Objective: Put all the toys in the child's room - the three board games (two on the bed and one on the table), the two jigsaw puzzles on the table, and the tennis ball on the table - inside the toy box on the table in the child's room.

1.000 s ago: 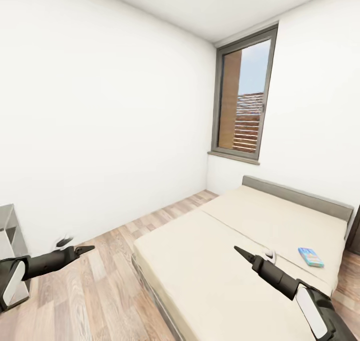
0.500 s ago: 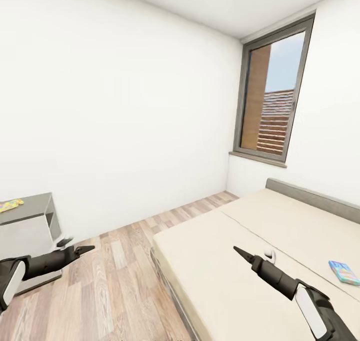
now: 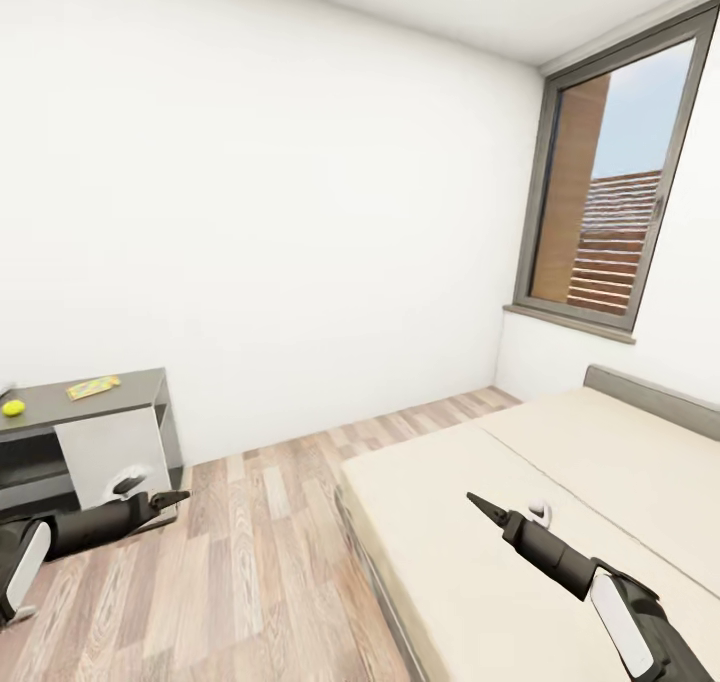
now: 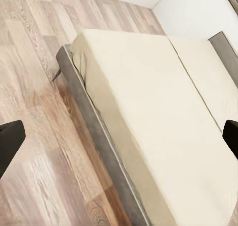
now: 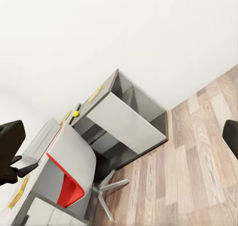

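Observation:
The tennis ball [image 3: 12, 408] lies on the low dark-grey section of the table [image 3: 130, 384] at the far left, with a mostly yellow jigsaw puzzle [image 3: 93, 387] beside it. The right wrist view shows the same ball [image 5: 75, 113] and puzzle [image 5: 94, 93]. A light-grey bin-like shape [image 5: 38, 140] sits further along the table; I cannot tell whether it is the toy box. The board games on the bed are out of view. My left gripper [image 3: 155, 490] hangs open over the floor. My right gripper [image 3: 505, 504] is open above the bed [image 3: 620, 462]. Both are empty.
A light-grey office chair with a red seat [image 5: 67, 188] stands at the table. Wood-plank floor [image 3: 260, 552] runs between table and bed. A tall window [image 3: 610, 192] is in the right wall. The bed's dark frame edge [image 4: 99, 136] borders the floor.
The camera has swung left: bed and window slid right, the blue game box left the picture, and the table section with ball and puzzle came in. Both arms keep their pose.

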You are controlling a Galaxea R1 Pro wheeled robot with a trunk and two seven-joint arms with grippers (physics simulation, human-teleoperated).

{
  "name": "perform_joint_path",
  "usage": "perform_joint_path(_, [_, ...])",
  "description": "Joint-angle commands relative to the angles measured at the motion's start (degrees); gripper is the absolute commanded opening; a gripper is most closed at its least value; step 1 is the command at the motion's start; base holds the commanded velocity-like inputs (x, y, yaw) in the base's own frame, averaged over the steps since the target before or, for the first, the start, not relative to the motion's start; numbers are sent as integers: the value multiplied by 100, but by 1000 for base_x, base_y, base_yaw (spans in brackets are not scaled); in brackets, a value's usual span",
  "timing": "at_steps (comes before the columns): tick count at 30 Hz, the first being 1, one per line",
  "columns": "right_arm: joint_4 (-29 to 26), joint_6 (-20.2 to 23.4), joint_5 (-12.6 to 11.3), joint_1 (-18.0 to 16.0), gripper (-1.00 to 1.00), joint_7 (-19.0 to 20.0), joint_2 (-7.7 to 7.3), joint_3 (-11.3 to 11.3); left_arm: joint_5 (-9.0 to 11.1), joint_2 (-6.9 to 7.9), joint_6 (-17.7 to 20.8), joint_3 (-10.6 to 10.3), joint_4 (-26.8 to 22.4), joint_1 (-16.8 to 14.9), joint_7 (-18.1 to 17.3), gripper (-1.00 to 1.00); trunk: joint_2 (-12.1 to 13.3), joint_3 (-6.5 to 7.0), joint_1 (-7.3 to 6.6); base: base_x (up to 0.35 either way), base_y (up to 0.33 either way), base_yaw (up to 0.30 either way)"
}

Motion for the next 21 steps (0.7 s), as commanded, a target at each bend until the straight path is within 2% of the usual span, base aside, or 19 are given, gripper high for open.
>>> perform_joint_path(1, [-1, 45, -38, -3, 100, 3, -2, -4, 8, 1, 29, 6, 3, -7, -12, 100, -7, -11, 0, -32, -35, 292])
perform_joint_path(11, [-1, 45, -38, -3, 100, 5, 2, -4, 8, -3, 29, 5, 3, -7, -13, 100, -7, -34, 0, -22, -20, 291])
perform_joint_path(16, [-1, 45, -38, -3, 100, 5, 5, -4, 8, -4, 29, 5, 3, -7, -11, 100, -7, -47, 0, -109, -126, 283])
perform_joint_path(21, [-1, 45, -38, -3, 100, 5, 6, -4, 8, -3, 29, 5, 3, -7, -12, 100, -7, -55, 0, -73, -111, 151])
